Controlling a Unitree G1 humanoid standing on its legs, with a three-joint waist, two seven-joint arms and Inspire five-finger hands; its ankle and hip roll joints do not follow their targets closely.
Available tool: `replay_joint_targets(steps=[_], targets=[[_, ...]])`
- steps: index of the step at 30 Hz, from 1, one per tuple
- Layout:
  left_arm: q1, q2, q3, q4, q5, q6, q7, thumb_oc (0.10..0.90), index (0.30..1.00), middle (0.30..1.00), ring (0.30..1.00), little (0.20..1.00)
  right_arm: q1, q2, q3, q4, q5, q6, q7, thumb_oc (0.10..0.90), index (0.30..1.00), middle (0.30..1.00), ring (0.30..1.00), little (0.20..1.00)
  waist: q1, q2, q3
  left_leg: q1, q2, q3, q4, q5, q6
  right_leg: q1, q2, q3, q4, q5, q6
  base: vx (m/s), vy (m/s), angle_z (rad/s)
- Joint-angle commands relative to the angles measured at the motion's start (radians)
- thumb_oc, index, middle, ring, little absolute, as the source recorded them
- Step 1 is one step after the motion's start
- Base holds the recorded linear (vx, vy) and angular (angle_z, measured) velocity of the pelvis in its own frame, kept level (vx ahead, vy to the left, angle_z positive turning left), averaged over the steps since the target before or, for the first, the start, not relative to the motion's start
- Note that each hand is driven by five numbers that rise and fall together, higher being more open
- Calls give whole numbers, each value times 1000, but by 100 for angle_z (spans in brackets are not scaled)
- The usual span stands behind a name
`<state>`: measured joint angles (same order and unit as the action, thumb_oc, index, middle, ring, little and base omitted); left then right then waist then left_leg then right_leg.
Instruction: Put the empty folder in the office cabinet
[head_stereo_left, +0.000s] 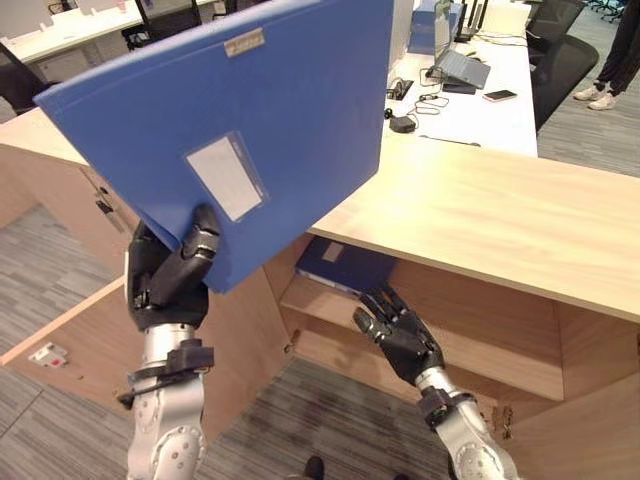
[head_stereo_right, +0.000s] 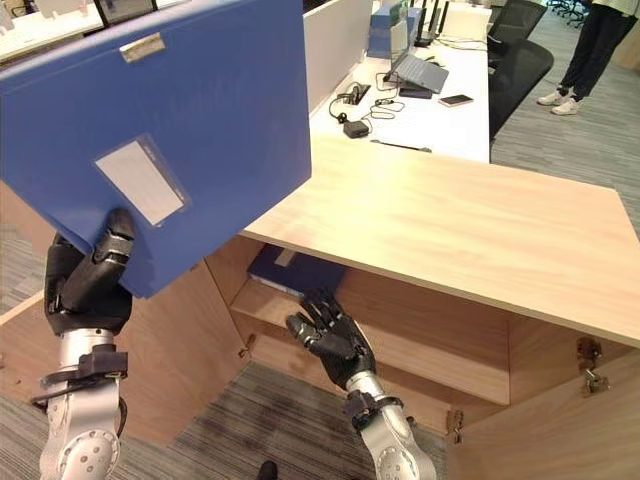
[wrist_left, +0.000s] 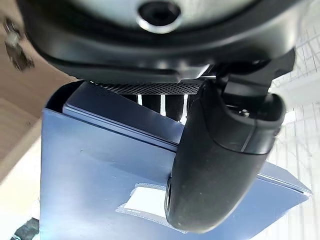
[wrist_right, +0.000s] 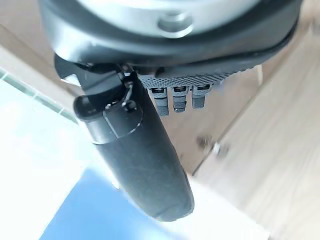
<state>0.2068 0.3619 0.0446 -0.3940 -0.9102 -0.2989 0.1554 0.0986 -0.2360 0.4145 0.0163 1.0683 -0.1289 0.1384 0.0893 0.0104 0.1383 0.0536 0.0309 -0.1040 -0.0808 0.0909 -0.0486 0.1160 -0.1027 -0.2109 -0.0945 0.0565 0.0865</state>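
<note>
Pale wood everywhere: you're looking down at a light-wood desk top (head_stereo_left: 500, 210) w/ the office cabinet (head_stereo_left: 440, 310) open beneath it, doors swung out on both sides, and a shelf (head_stereo_left: 330, 305) inside carrying another blue folder (head_stereo_left: 345, 265) lying flat. Grey striped carpet (head_stereo_left: 40, 300) covers the floor. Beyond the wood top runs a white desk (head_stereo_left: 480, 115) w/ a laptop (head_stereo_left: 460, 68), a phone (head_stereo_left: 499, 96) and some cables; black office chairs (head_stereo_left: 560, 60) stand at its right, and a person's legs (head_stereo_left: 615, 50) show at the far right edge of the room. Your task item, the big blue folder (head_stereo_left: 240, 120), is up in the air in front of the desk at left, tilted, its clear label pocket (head_stereo_left: 226, 177) facing you. The left hand (head_stereo_left: 170, 270) holds it by its lower corner, arm upright, thumb pressed over the front face and fingers behind the back face, per the left wrist view. The right hand (head_stereo_left: 400, 335) sits low at the cabinet opening, just in front of the shelf, fingers spread and relaxed, holding nothing, not touching the stored folder.
</note>
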Motion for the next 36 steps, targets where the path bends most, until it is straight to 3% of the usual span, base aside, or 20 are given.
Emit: replay_joint_targets(steps=[1, 9, 25, 36], targets=[[-74, 12, 58, -102, -43, -47, -71, 400, 300, 300, 300, 300, -87, 12, 35, -137, 106, -49, 75, 800, 900, 900, 900, 900, 2, -17, -15, 90, -42, 21, -6, -134, 19, 27, -18, -49, 7, -56, 47, 0, 0, 0], [-27, 22, 38, -99, -45, -22, -116, 400, 300, 300, 300, 300, -194, 27, 77, -274, 148, -65, 106, 800, 900, 900, 900, 900, 9, -15, -13, 87, -42, 14, -6, -131, 20, 28, -19, -42, 11, -60, 42, 0, 0, 0], [-34, 31, -28, -70, -79, -3, -174, 400, 300, 300, 300, 300, -430, 128, 188, -288, 177, -82, 89, 800, 900, 900, 900, 900, 43, -16, -19, 82, -38, -3, -6, -124, 22, 30, -17, -51, 13, -64, 37, -2, -1, 2], [-63, 33, -66, -68, -101, -2, -198, 400, 300, 300, 300, 300, -478, 146, 245, -262, 174, -64, 92, 800, 900, 900, 900, 900, 68, -20, -21, 73, -39, -22, -6, -117, 19, 30, -18, -68, 13, -65, 35, -4, 2, 4]])
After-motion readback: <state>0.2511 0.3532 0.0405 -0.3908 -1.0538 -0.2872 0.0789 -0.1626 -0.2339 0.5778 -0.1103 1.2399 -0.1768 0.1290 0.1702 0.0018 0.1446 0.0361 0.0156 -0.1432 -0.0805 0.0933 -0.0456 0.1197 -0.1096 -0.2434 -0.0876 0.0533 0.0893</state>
